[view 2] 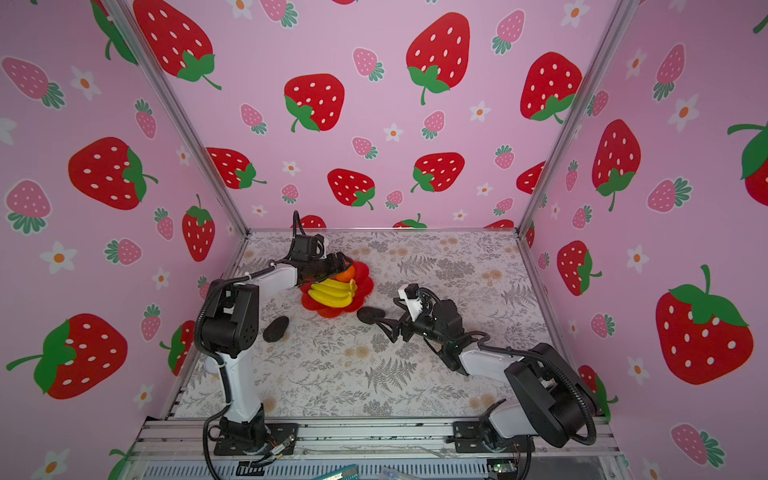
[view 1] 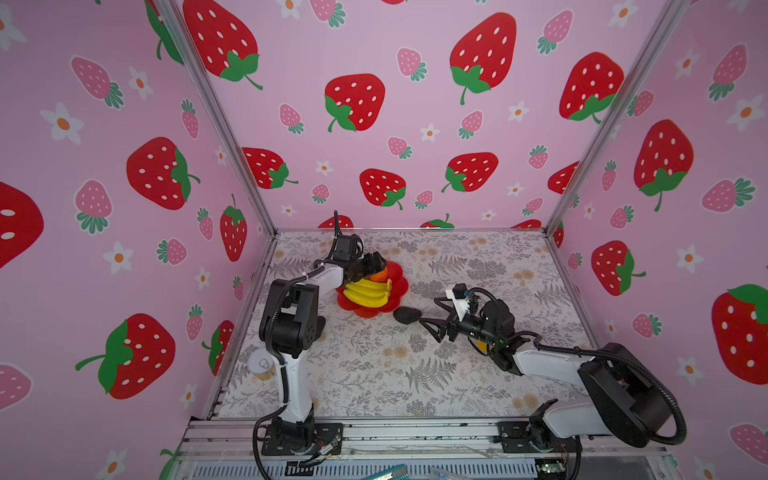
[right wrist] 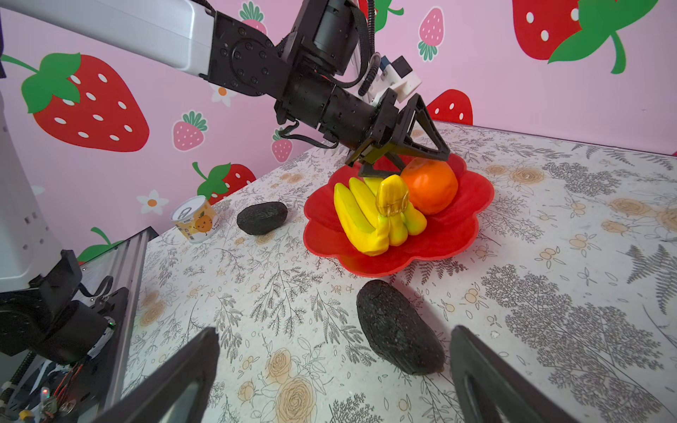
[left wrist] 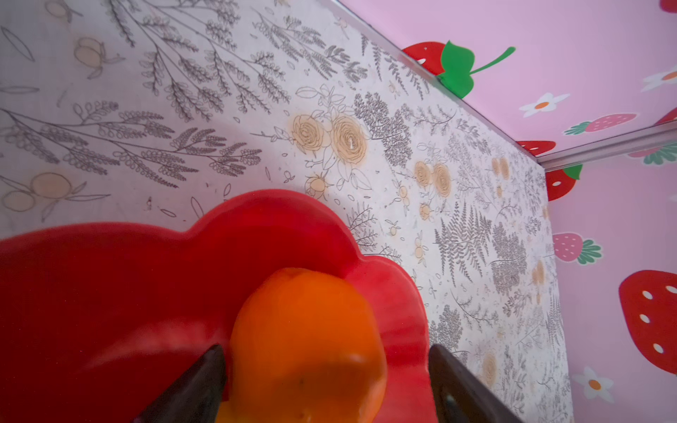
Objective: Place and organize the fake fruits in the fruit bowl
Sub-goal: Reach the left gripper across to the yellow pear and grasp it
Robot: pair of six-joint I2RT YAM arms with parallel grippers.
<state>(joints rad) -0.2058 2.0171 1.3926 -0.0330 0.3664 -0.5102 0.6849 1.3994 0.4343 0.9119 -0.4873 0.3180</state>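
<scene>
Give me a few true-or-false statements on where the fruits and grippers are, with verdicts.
1. The banana bunch lies in the red bowl. True.
2. Both avocados are in the bowl. False: one avocado lies on the table beside the bowl, the second avocado beside the left arm.
3. The orange sits in the bowl beside the bananas. True.
4. The right gripper has its jaws shut on an avocado. False: they stand open at the avocado on the table.
5. The can stands in the bowl. False: it stands on the table.

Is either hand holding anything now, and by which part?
Nothing is held. The left hand stands open around the round orange fruit in the red scalloped bowl; the right hand is open near a dark rough oval.
</scene>
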